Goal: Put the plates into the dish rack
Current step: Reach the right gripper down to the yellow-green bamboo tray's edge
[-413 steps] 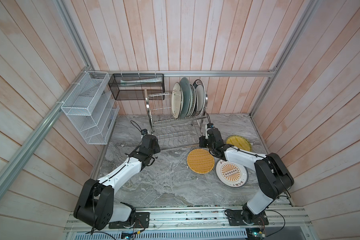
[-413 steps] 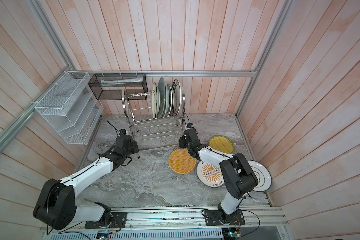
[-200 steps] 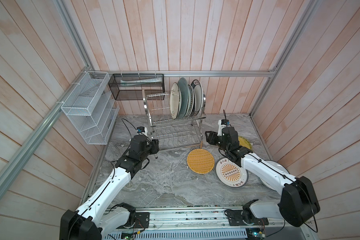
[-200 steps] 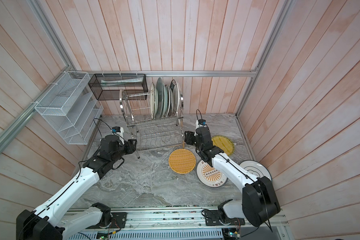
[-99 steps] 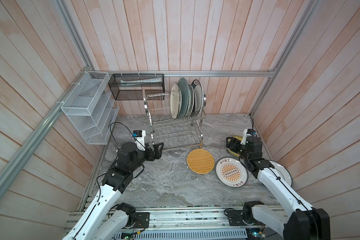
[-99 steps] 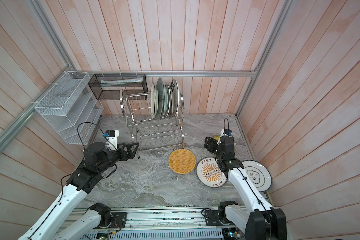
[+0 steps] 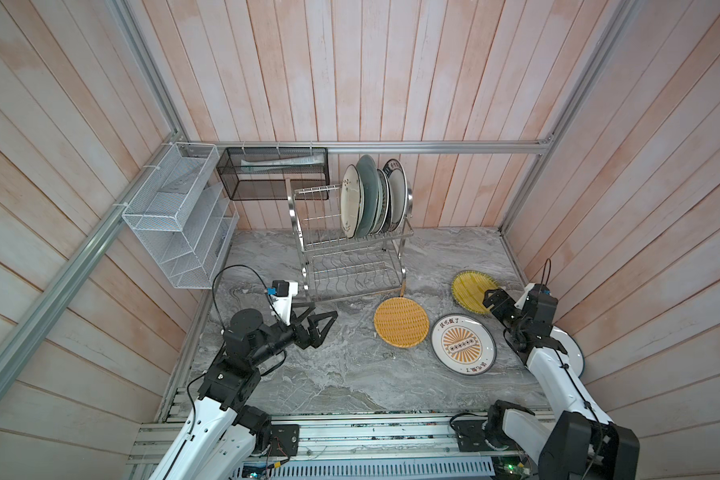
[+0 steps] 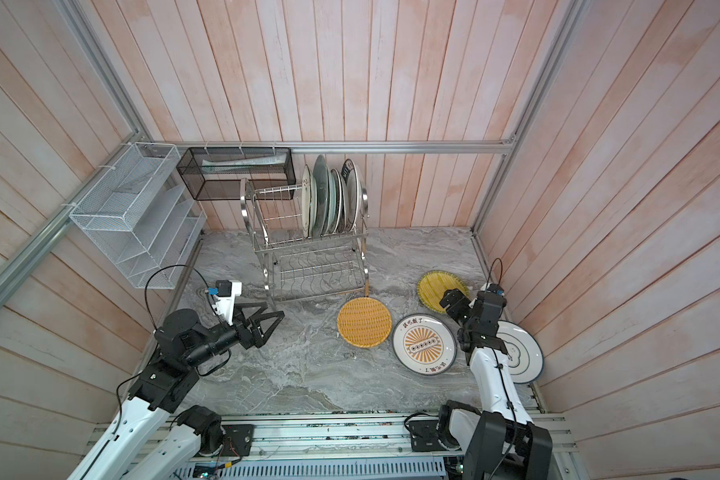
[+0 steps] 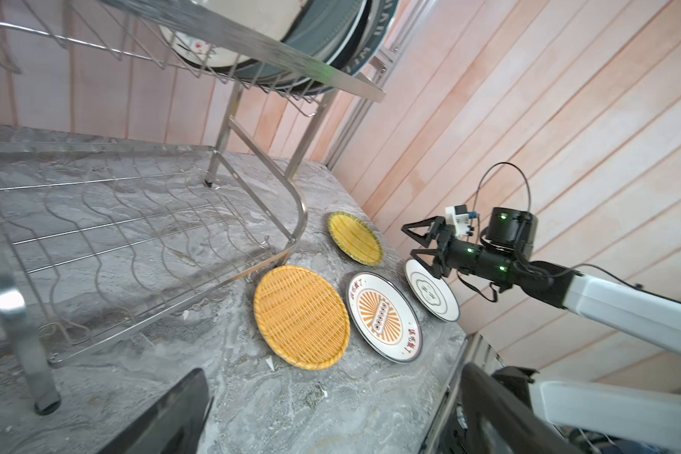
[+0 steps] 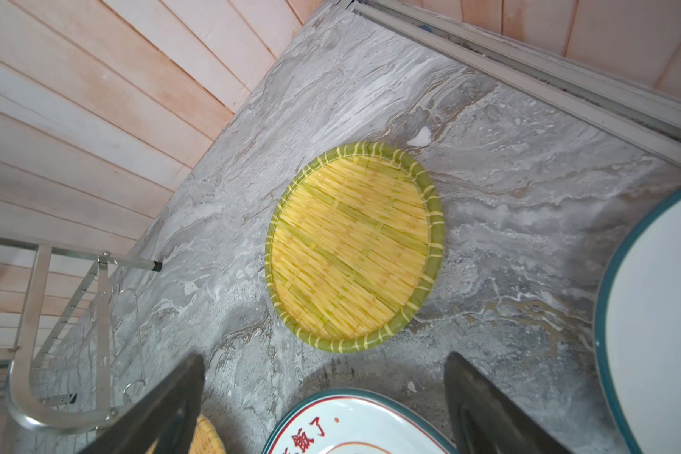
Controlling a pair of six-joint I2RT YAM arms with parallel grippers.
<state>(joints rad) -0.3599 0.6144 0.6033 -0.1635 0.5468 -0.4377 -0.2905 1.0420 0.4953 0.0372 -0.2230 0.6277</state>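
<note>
Plates (image 7: 371, 195) of several colours stand on edge in a close row at the right end of the upper tier of the shiny two-tier steel wire dish rack (image 7: 350, 257), which sits at the back of the grey marble-patterned surface (image 7: 329, 374). Four more lie flat to the right of the rack and in front of it: an orange woven-pattern round plate (image 7: 401, 322) just off the rack's front right foot, a white round plate with an orange sunburst (image 7: 463, 345) beside it, a yellow woven-pattern round plate with a green rim (image 7: 470, 286) further back, and a blue-ringed white round plate (image 8: 520, 353) by the right wall, partly under the right arm. The left arm rises from the front rail, bends at the elbow and runs roughly level toward the rack's front left foot; the left hand (image 7: 323, 316) hangs above bare surface, jaws wide apart and holding nothing. The right arm climbs along the right wall and tips forward at the wrist, so the right hand (image 7: 491, 301) sits over the near edge of the yellow plate, jaws spread, empty; in the right wrist view the plate lies just beyond its fingertips (image 10: 174, 405)
</note>
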